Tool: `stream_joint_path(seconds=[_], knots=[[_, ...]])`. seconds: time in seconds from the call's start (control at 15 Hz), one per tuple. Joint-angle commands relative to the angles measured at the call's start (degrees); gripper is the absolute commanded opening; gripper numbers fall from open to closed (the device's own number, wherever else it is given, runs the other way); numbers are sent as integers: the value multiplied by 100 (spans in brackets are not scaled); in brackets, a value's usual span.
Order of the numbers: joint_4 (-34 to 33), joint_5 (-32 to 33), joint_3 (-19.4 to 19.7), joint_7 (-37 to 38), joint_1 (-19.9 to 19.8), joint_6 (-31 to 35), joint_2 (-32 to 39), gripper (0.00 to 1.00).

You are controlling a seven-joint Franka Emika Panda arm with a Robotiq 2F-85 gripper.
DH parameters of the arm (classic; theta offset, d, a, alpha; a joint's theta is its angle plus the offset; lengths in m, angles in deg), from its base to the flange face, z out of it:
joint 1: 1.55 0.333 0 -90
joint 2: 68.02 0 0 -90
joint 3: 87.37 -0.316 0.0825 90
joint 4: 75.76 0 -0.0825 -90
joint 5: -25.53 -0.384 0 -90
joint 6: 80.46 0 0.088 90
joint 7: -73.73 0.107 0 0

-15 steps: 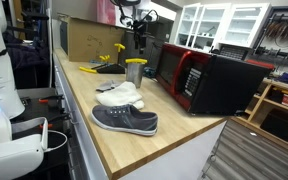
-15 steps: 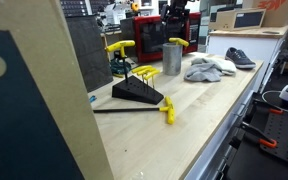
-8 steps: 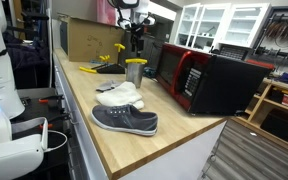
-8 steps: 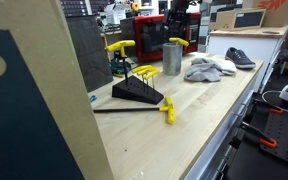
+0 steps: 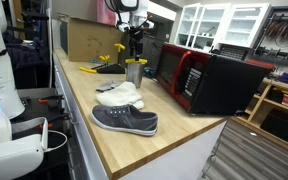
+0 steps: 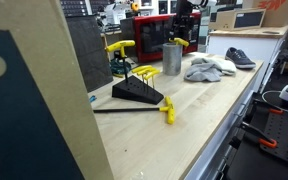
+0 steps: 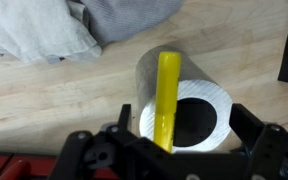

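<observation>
Light wood bench [image 5: 179, 120] in a workshop, white cabinets [image 5: 224, 22] behind, red-black microwave [image 5: 209, 80] along one side. Metal cup [image 5: 134, 72] stands mid-bench w/ yellow tool [image 7: 167, 95] inside; grey cloth [image 5: 119, 96] & shoe [image 5: 125, 120] nearby. Gripper [image 5: 135, 54] hangs just above cup, jaws spread wide, gripping nothing.

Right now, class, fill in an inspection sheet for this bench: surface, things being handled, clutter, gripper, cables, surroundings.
surface: light wooden countertop
job's things: metal cup upright, yellow-handled tool standing in it
clutter: grey sneaker, crumpled cloth, black hex key rack, loose yellow tool
gripper: gripper open, hovering over the cup's mouth
cables: white cables near the robot base
surroundings: red-and-black microwave, cardboard box
</observation>
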Motion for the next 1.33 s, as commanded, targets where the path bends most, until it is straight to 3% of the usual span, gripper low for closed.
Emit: stream_joint_path(seconds=[0.0,0.47,0.53,0.6,1.0,1.27], knots=[[7,253,-9,121,-14,5,-25,100],[-107,345,-2,177,-15,69,169,100],[-108,361,2,216,-17,62,176,75],[-105,382,5,243,-18,64,181,74],[-85,484,17,343,-29,77,126,27],[-69,609,13,343,-41,106,27,2]])
